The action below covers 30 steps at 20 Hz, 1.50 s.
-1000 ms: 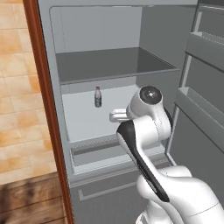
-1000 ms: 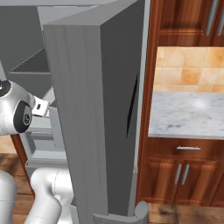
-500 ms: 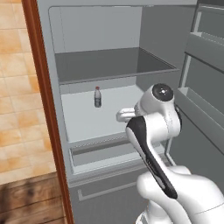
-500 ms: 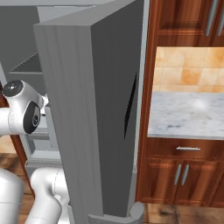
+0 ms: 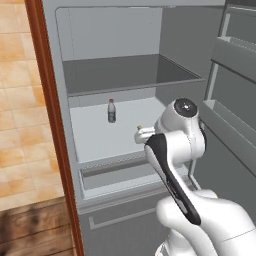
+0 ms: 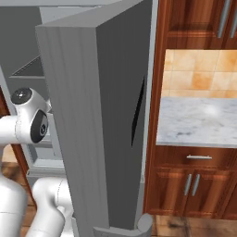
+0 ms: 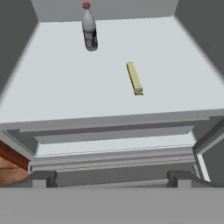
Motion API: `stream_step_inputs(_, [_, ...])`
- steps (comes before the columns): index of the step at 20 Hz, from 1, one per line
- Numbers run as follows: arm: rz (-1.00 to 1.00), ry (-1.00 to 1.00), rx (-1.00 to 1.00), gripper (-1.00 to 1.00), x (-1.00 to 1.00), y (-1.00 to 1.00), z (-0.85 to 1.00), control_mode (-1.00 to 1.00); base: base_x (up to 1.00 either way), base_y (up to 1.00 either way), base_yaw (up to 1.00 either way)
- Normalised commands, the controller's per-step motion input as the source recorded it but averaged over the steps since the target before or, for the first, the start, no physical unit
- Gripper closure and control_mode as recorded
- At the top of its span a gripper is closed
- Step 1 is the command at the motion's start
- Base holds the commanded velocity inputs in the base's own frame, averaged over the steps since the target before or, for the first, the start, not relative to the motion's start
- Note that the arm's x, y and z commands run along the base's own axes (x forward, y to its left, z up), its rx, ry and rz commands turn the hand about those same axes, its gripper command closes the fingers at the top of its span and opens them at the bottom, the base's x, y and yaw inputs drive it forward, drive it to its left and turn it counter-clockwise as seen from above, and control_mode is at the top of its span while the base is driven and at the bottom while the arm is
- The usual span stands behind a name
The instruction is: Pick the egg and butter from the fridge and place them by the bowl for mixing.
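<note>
The tool (image 7: 112,178), fingers apart and empty, faces the fridge (image 5: 125,75) shelf; butter (image 7: 134,78) lies mid-shelf, a bottle (image 7: 89,26) near the back edge.

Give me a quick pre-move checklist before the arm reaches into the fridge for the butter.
1. Fridge door swung open: ok.
2. Butter in sight, lying flat on the white shelf: ok.
3. Space around the butter: ok; the bottle stands apart from it, farther back.
4. Gripper open and holding nothing: ok.
5. Gripper lined up over the butter: not ok; it is short of the shelf, above the drawer front.
6. Egg located: cannot tell.
</note>
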Motion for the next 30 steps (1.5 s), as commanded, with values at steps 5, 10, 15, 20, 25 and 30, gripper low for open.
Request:
stream_step_inputs(5, [0.00,0.00,-0.01,-1.00,0.00,-0.25,-0.07,-1.00,0.00,0.00,0.00])
stream_step_inputs(10, [0.00,-0.01,0.00,-1.00,0.00,-0.33,0.00,-1.00,0.00,0.00,0.00])
stream_step_inputs(15, [0.00,0.00,0.00,-1.00,0.22,-0.34,0.00,-1.00,0.00,0.00,0.00])
stream_step_inputs(20, [0.00,0.00,0.00,-1.00,0.43,-0.25,-0.02,-1.00,0.00,0.00,0.00])
stream_step_inputs(25, [0.00,0.00,0.00,-1.00,0.63,-0.02,-0.17,-1.00,0.00,0.00,0.00])
stream_step_inputs(30, [0.00,0.00,0.00,-1.00,0.73,0.00,-0.17,-1.00,0.00,0.00,0.00])
